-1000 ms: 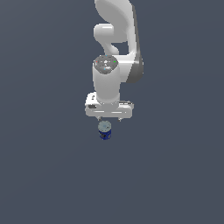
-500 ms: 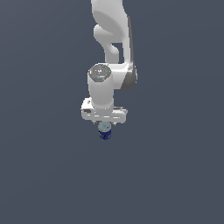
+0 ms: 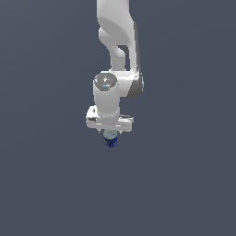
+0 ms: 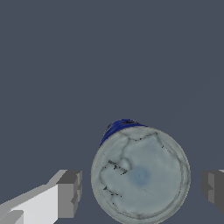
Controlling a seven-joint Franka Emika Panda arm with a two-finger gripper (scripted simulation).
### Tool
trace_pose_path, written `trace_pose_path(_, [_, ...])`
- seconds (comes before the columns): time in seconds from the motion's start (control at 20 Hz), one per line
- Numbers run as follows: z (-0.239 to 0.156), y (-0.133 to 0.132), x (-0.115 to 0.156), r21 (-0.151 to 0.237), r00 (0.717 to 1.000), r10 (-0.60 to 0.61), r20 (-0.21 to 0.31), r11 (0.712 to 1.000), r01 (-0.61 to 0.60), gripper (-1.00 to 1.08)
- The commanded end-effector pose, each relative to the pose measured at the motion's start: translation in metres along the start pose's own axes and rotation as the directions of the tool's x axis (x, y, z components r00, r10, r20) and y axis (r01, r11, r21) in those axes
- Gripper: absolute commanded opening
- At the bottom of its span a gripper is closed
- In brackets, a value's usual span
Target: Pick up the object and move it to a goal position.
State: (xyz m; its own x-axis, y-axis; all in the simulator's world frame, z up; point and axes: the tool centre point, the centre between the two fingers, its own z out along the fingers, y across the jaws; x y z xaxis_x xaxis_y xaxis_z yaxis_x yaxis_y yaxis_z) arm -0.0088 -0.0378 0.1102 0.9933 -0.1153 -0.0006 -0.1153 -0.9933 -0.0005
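The white arm (image 3: 117, 50) hangs straight down, wrist vertical, its pincer (image 3: 110, 133) pointing at the dark grey bench (image 3: 184, 184). The pincer stands open: in the wrist view its two grey fingertips (image 4: 70, 194) sit on either side of the object (image 4: 140, 176), each with a clear gap to it, touching neither side. The object stands upright directly beneath the pincer, between the fingers. It is a small can with dark blue sides and a pale silver-grey round top marked with dark crack-like lines and a faint blue spot at the centre.
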Motion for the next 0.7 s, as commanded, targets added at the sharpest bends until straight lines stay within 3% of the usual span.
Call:
trace_pose_path(0.0, [0.013,0.000,-0.001,0.000,1.000,0.000,0.001,1.000,0.000,1.00])
trace_pose_path(0.45, [0.036,0.001,0.000,-0.001,1.000,0.001,-0.001,1.000,-0.001,1.00])
trace_pose_path(0.5, [0.036,0.001,0.000,-0.001,1.000,0.001,-0.001,1.000,-0.001,-1.00])
trace_pose_path(0.65, [0.036,0.001,0.000,-0.001,1.000,0.001,-0.001,1.000,-0.001,-1.00])
